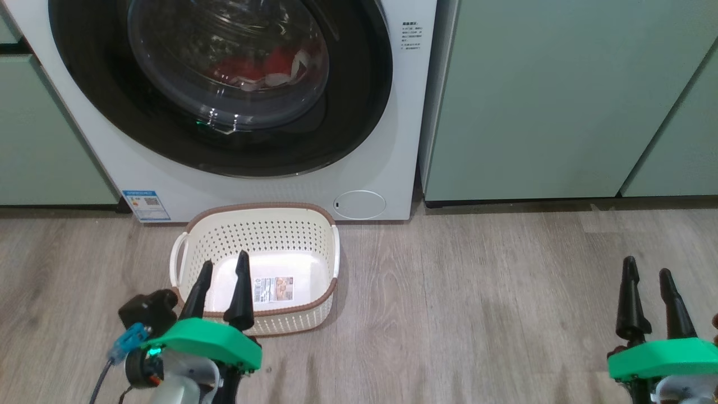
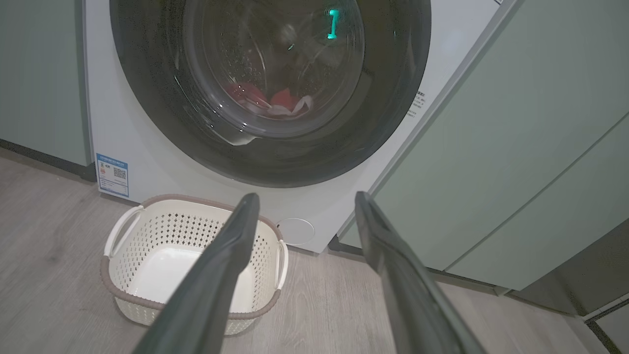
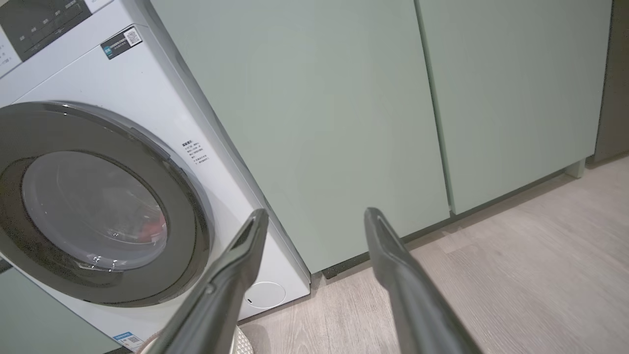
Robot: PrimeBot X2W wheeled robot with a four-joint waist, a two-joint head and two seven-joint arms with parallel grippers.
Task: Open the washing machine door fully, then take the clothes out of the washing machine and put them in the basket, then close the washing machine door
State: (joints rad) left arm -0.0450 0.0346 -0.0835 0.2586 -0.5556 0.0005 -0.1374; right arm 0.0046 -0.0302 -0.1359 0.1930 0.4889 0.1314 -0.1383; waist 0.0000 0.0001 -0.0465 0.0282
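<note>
Rising from the lower left of the head view, the left gripper (image 1: 224, 258) holds its two dark fingers spread apart and empty, their tips showing against the far wall and the bottom of the basket (image 1: 269, 235); whether they reach inside it or hang above the rim I cannot tell. At the lower right, well apart from the basket, the right gripper (image 1: 647, 265) is likewise open and grips nothing, poised over the pale wood-look floor (image 1: 477, 292). The basket stands upright on that floor, cream-white with a brown rim and white side handles, a printed label (image 1: 275, 289) lying on its bottom. Its far side is just in front of the washing machine (image 1: 401, 140), near the small round cover (image 1: 359, 204) low on the white front and a blue sticker (image 1: 145, 205) at the lower left corner. Above, the washing machine door (image 1: 359, 112) sits shut, its glossy black rim flat against the front. Through the bulging glass the clothes (image 1: 252, 70) lie in the bottom of the drum, red with white bands. Pale green cabinets (image 1: 561, 95) flank the machine on both sides. In the left wrist view the left gripper (image 2: 307, 195) points at the machine's lower right corner; in the right wrist view the right gripper (image 3: 317, 211) points at the cabinet beside it.
</note>
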